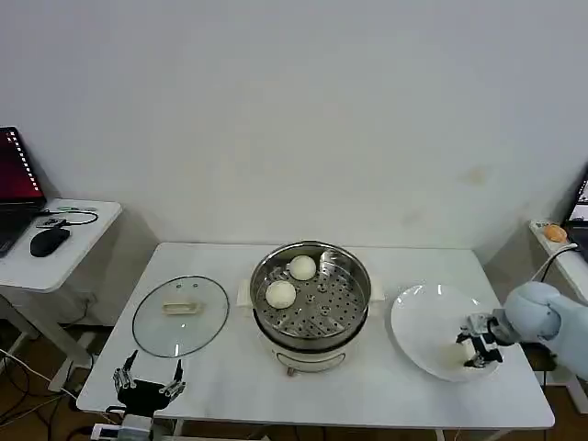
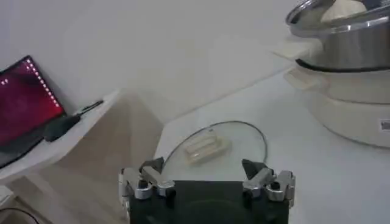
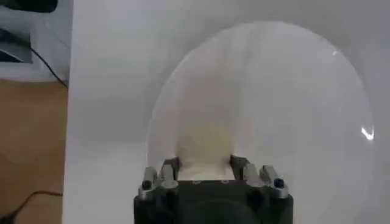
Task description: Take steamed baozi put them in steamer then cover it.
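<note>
Steamer (image 1: 312,299): polished stainless steel, mirror-bright wall, perforated metal tray inside; base white, smooth plastic look, semi-gloss. Two baozi (image 1: 281,294) inside: matt, smooth cream dough.

Cover (image 1: 180,315), left on table: clear glass, glossy, thin metal rim; cream handle looks like smooth plastic.

Plate (image 1: 432,317), right: glossy white, ceramic or plastic cannot be told, with bright highlights on the rim. Baozi (image 3: 205,148) on it: matt, soft-looking.

Table (image 1: 230,377): matt white, smooth.

Left gripper (image 2: 207,182) and right gripper (image 3: 205,176): black matt body, bare grey metal fingers with black tips.
</note>
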